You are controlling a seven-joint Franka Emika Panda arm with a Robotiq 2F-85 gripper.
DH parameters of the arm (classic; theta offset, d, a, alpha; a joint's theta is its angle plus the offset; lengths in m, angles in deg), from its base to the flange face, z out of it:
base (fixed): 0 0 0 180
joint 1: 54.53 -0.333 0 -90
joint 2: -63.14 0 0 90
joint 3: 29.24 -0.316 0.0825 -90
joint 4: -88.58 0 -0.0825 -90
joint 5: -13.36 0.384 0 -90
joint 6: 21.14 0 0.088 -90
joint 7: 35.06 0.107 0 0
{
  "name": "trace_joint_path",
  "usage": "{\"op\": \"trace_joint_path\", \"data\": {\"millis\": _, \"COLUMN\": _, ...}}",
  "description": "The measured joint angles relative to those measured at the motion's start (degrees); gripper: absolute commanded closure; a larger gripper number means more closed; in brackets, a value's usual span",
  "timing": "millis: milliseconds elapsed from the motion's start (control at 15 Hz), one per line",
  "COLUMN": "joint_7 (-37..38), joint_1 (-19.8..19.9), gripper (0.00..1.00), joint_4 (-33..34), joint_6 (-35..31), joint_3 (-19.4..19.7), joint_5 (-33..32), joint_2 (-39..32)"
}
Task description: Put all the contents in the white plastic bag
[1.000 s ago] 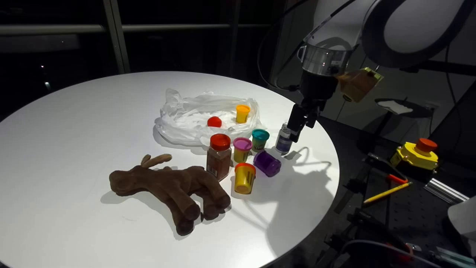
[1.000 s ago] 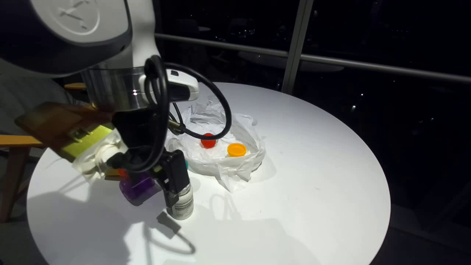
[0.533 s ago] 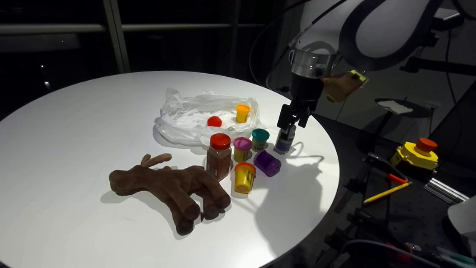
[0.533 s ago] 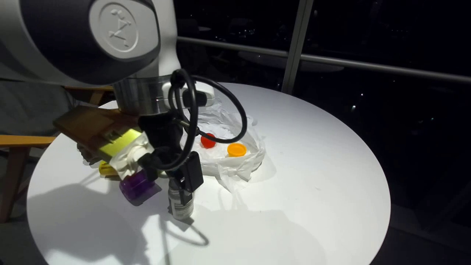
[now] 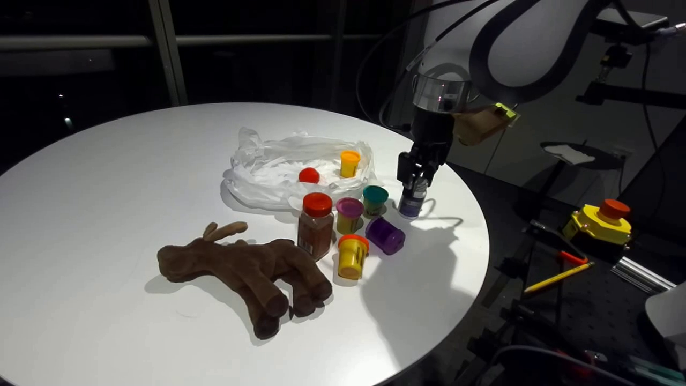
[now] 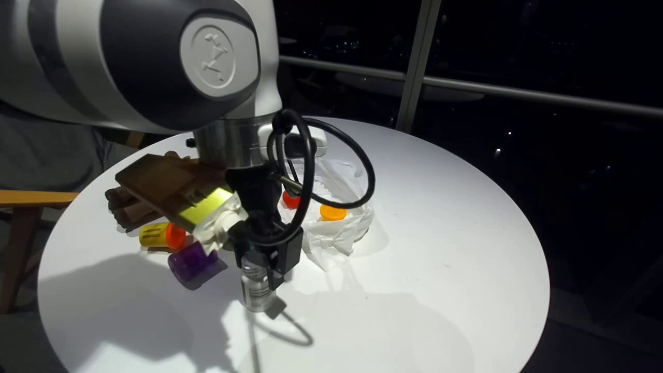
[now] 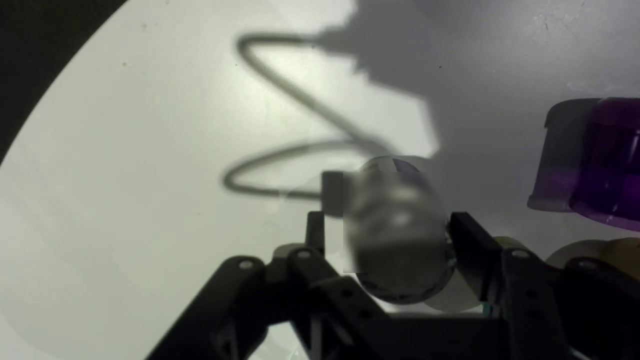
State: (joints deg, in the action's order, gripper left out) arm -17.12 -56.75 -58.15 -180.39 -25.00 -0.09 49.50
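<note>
With the gripper apart astride the clear-topped jar near the edge of the counter, centre it squarely before clamping.

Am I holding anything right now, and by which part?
Nothing looks held yet: the open gripper straddles the upper part of the labelled jar, but the wrist view shows a gap between one finger and the jar.

I have dark windows beyond the far edge of the brightly lit, round white tabletop. Elsewhere past its edge I make out a grey wall, a dark side table and wooden furniture.
</note>
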Motion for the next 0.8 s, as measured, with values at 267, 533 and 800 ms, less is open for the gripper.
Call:
{"op": "trace_joint_path", "data": {"millis": 267, "joint_7": 0.4, "joint_1": -0.5, "gripper": 0.79, "joint_4": 0.4, "joint_6": 0.3, "joint_3": 0.4, "joint_5": 1.0, "joint_2": -0.1}}
{"op": "trace_joint_path", "data": {"millis": 533, "joint_7": 1.2, "joint_1": -0.7, "gripper": 0.79, "joint_4": 3.1, "joint_6": 4.8, "joint_3": 0.3, "joint_5": 3.1, "joint_2": 2.8}}
{"op": "trace_joint_path", "data": {"millis": 800, "joint_7": 3.1, "joint_1": -1.2, "gripper": 0.79, "joint_4": 9.8, "joint_6": 14.5, "joint_3": -0.6, "joint_5": 3.5, "joint_2": 8.0}}
